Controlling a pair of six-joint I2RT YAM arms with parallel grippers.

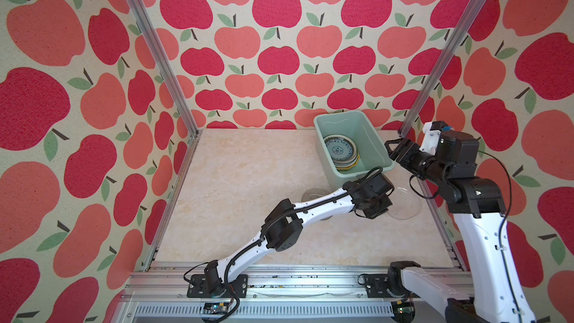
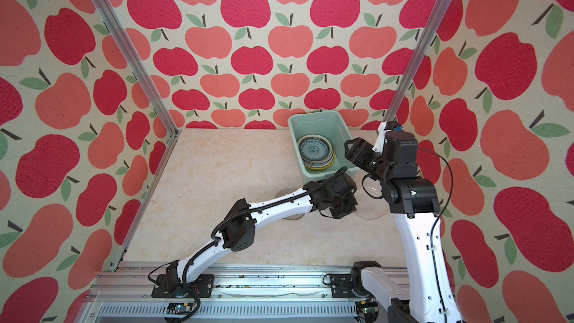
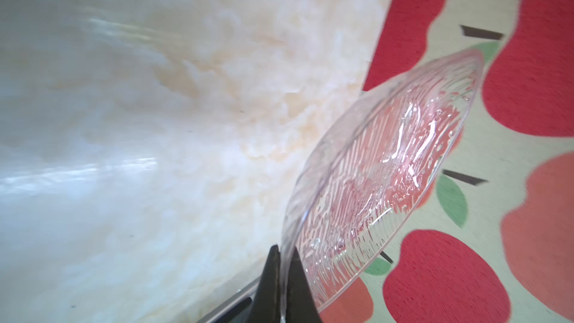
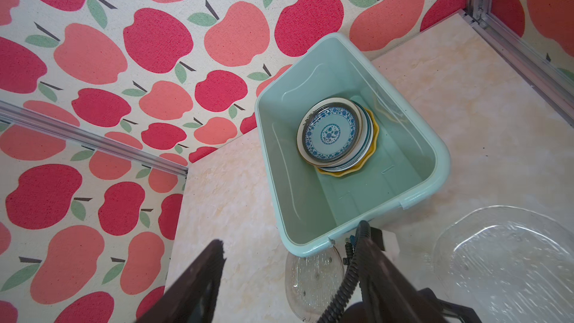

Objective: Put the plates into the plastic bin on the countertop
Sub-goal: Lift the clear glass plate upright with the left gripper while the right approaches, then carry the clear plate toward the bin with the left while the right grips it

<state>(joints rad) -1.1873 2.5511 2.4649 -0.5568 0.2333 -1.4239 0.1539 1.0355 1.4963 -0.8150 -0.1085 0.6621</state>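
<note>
**Inspector:** State of the left claw [image 3: 284, 261]?

**Assistant:** It is clamped on the rim of a clear glass plate [image 3: 382, 187]. The wrist view shows the ribbed rim pinched between two dark fingers [image 3: 271, 270], and the plate tilts out toward the apple-print wall [image 3: 528, 88]. In a top view, the left arm [image 1: 310, 209] reaches across the middle. The held plate [image 1: 405, 205] sits at the right side of the desk [image 1: 236, 181], just in front of the bin. I cannot tell whether the plate is clear of the desk.

**Inspector:** And the right claw [image 1: 390, 150]?

**Assistant:** Its jaws are wide apart with nothing between them. It hangs above the right rim of the bin and touches no plate.

**Inspector:** Where is the bin, and what is in it?

**Assistant:** The mint-green bin [image 1: 321, 144] stands at the back right of the desk, against the rear wall. A stack of plates [image 4: 341, 166] leans against its left side. A blue-patterned plate [image 4: 329, 133] is on top. Only the scalloped edge of a yellow plate [image 4: 375, 132] shows at the bottom of the stack.

**Inspector:** Are any plates outside the bin?

**Assistant:** Two. One is the held glass plate. The second glass plate [image 1: 312, 195] lies on the desk just beside the bin's near left corner, partly hidden behind the left arm.
</note>
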